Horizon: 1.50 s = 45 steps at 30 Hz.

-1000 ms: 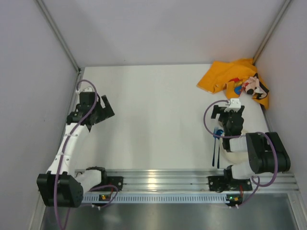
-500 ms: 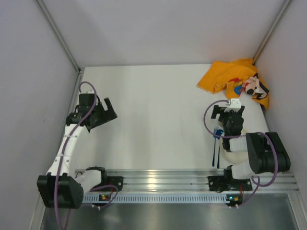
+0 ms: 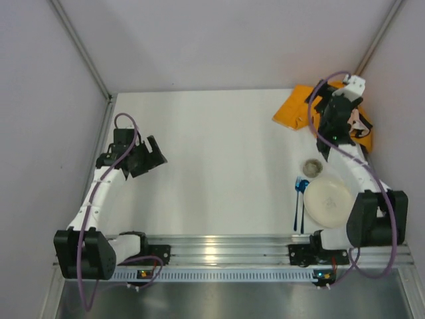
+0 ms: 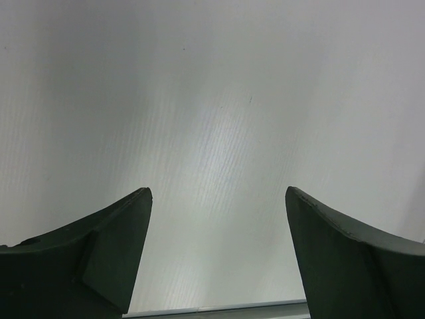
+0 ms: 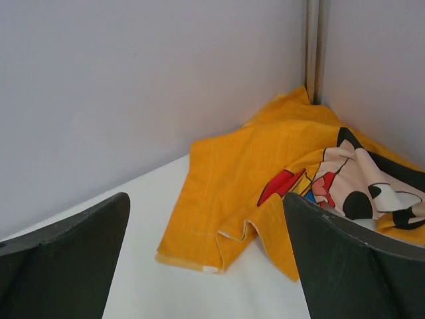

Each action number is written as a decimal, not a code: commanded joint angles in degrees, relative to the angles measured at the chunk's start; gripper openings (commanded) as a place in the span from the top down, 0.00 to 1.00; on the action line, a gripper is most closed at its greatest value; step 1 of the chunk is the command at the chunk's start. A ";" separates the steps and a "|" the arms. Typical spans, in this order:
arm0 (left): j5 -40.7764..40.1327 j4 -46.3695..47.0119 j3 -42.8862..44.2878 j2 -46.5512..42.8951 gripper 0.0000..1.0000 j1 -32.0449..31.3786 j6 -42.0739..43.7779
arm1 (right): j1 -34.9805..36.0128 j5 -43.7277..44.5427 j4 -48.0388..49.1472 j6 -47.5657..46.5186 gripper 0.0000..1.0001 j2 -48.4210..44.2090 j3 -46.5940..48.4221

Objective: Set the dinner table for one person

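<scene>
White dinner table [image 3: 219, 166], crumpled orange placemat [image 3: 297, 110] far-right corner, plate [image 3: 327, 199], small cup [image 3: 313, 166], cutlery [image 3: 297, 209]

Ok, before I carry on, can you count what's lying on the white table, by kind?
Crumpled orange cartoon-print cloth placemat: 1
Round cream plate: 1
Small round grey cup: 1
Slim dark-handled utensils with blue ends: 2, as best the overhead view shows
Total: 5

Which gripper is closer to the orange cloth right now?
Right. The right gripper hovers at the orange cloth in the far right corner; the left gripper is across the dinner table, near its left edge.
</scene>
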 commanded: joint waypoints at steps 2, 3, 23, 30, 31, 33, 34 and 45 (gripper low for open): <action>2.96 3.59 1.96 3.49 0.14 0.24 -1.30 | -3.59 -5.96 -28.99 9.43 0.00 17.90 26.98; 3.15 2.80 2.40 3.93 0.15 0.24 -1.56 | -3.85 -6.39 -36.17 9.51 0.00 21.19 31.69; 0.16 4.64 4.78 11.05 0.15 0.16 -2.79 | -10.88 -14.92 -70.07 20.49 0.00 62.87 80.43; 0.60 4.73 6.45 14.22 0.16 0.16 -2.62 | -10.97 -18.68 -72.19 20.58 0.50 66.39 80.08; 0.42 4.73 6.36 14.14 0.16 0.16 -2.53 | -10.97 -19.22 -72.36 20.93 0.77 66.66 79.73; -0.10 4.38 6.36 13.87 0.16 0.16 -2.26 | -10.97 -20.80 -72.36 21.72 0.99 66.57 78.86; -0.54 4.20 6.27 13.78 0.16 0.16 -2.00 | -10.80 -21.24 -72.28 21.90 1.00 66.48 78.76; -4.14 2.71 5.83 9.22 0.15 0.24 0.02 | 7.01 -33.45 -71.49 25.14 1.00 58.41 75.17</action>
